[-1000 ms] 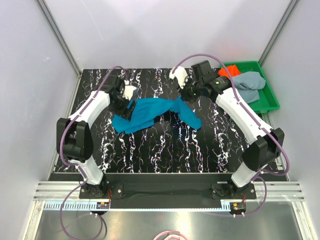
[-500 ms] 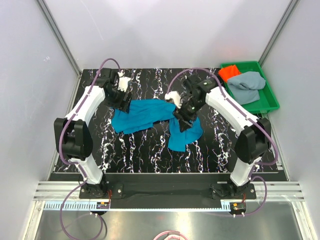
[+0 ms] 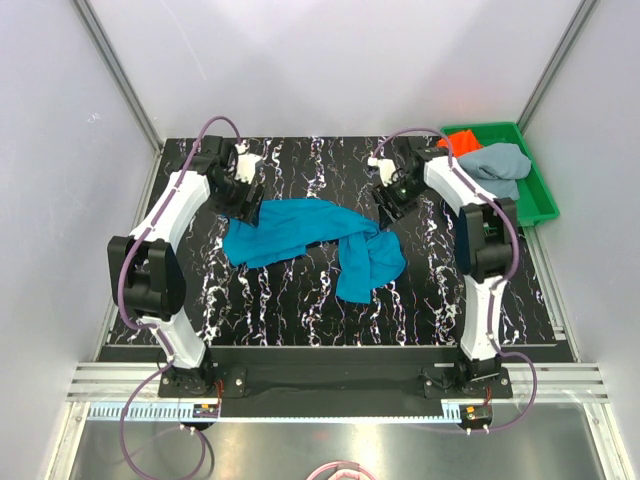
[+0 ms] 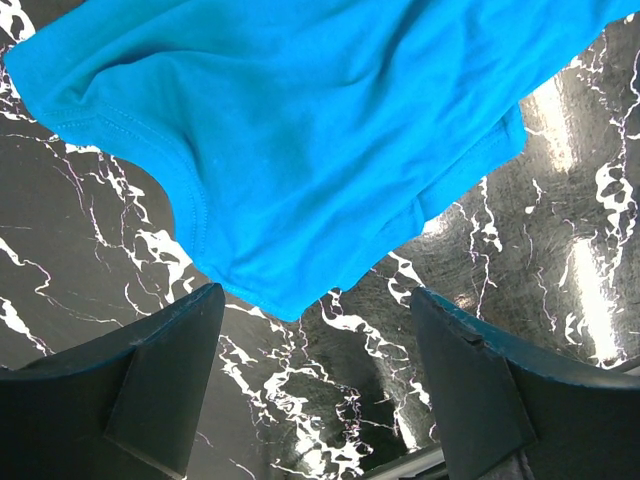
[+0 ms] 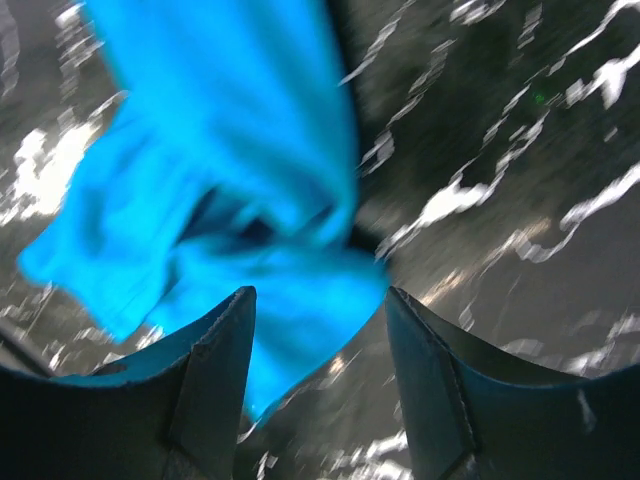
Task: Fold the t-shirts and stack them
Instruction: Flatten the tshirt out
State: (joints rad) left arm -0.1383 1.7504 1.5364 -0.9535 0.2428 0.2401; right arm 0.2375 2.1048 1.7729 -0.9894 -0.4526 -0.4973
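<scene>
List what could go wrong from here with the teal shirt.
The teal shirt lies crumpled, not spread flat, and its right end is bunched into a twist. Folding it as it lies would likely trap wrinkles and give a lopsided fold. Both arms' jaws stand open with nothing held, so a grab at that bunch may pinch several layers and drag the shirt askew.

Black table (image 3: 300, 305); teal t-shirt (image 3: 300, 225), green tray (image 3: 535, 212)

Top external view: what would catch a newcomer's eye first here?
A crumpled teal-blue t-shirt sprawls across the middle of the black marbled table. At the far right, a green tray holds an orange-red shirt and a grey-blue shirt. Both sets of jaws stand open over the teal-blue t-shirt, empty.
</scene>
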